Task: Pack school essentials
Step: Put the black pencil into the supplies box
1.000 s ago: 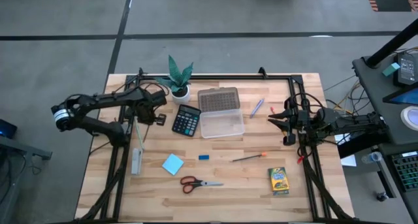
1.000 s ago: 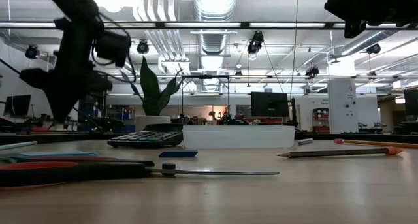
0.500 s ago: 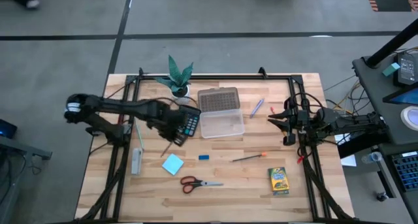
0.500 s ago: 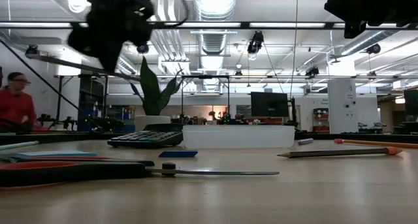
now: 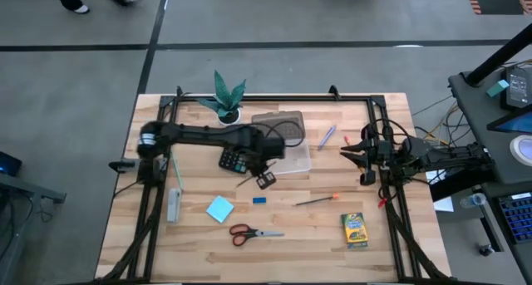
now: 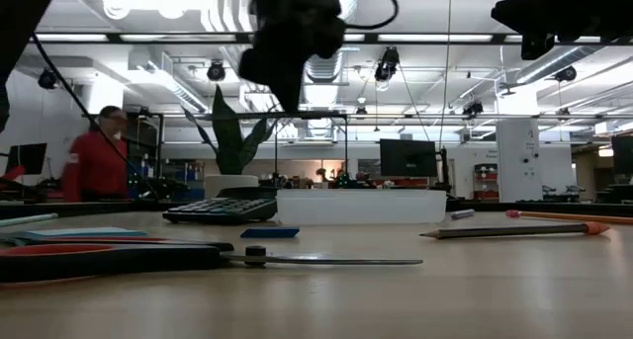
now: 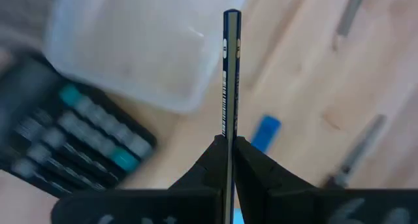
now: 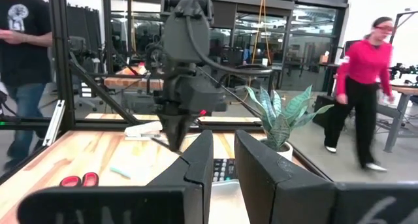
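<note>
My left gripper (image 5: 260, 172) hangs over the near-left corner of the clear plastic box (image 5: 283, 159), shut on a thin dark pencil (image 7: 228, 74). My right gripper (image 5: 363, 157) waits open at the table's right edge. Flat on the table lie the light-blue note pad (image 5: 220, 208), the small blue eraser (image 5: 259, 199), the red-handled scissors (image 5: 252, 233), an orange-tipped pencil (image 5: 317, 200), the yellow-green crayon box (image 5: 355, 229) and pens (image 5: 327, 136). The arm partly hides a black calculator (image 5: 234, 159). My left gripper pinches the dark pencil between its two fingers at the pencil's lower stretch (image 7: 227, 140). The fingers come from above, pointing down. The pencil's free length sticks out past the fingertips. It is lifted clear of the table, above the clear box and the eraser (image 7: 264, 132).
The box's grey lid (image 5: 278, 125) lies beyond the clear box, and a potted plant (image 5: 226, 98) stands at the far edge. A grey stapler-like thing (image 5: 174, 205) and a green pen (image 5: 175, 170) lie on the left. People walk in the room behind.
My left arm has swung from the table's left side toward its middle, passing over the calculator, and now stands by the clear box. It has carried the pencil along, lifted. The things on the table have stayed where they were.
</note>
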`<state>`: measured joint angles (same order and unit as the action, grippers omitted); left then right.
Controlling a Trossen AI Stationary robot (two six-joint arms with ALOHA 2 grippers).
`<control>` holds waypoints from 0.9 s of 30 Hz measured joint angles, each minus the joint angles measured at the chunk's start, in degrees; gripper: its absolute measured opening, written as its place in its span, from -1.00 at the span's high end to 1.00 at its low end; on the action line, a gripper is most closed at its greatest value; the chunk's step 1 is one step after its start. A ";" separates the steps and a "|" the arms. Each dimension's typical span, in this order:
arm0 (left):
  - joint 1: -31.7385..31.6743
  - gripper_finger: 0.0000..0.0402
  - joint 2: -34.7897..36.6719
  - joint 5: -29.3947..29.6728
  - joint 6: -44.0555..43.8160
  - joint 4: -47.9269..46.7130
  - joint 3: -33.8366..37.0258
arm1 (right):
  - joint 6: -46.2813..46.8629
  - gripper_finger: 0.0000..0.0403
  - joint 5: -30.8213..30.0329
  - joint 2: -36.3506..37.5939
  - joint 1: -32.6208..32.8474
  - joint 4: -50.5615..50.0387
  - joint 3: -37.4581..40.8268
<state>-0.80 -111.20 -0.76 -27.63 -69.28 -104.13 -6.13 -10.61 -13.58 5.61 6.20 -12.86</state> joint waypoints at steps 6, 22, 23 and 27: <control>-1.43 1.00 -6.05 5.98 10.06 -0.78 -10.51 | 0.06 0.73 0.00 0.02 0.00 -0.02 0.00; -5.44 1.00 -12.86 15.44 32.79 12.21 -11.76 | 0.12 0.73 0.03 0.02 0.02 -1.63 0.00; -5.52 1.00 -13.15 15.88 33.59 13.00 -11.74 | 0.13 0.73 0.01 0.02 0.02 -1.64 0.00; -5.98 1.00 -13.70 16.18 35.88 15.82 -11.74 | 0.13 0.73 0.02 0.00 0.02 -1.85 0.00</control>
<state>-6.79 -124.90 15.42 8.25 -53.46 -115.87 -6.00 -10.59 -13.58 5.63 4.35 -12.86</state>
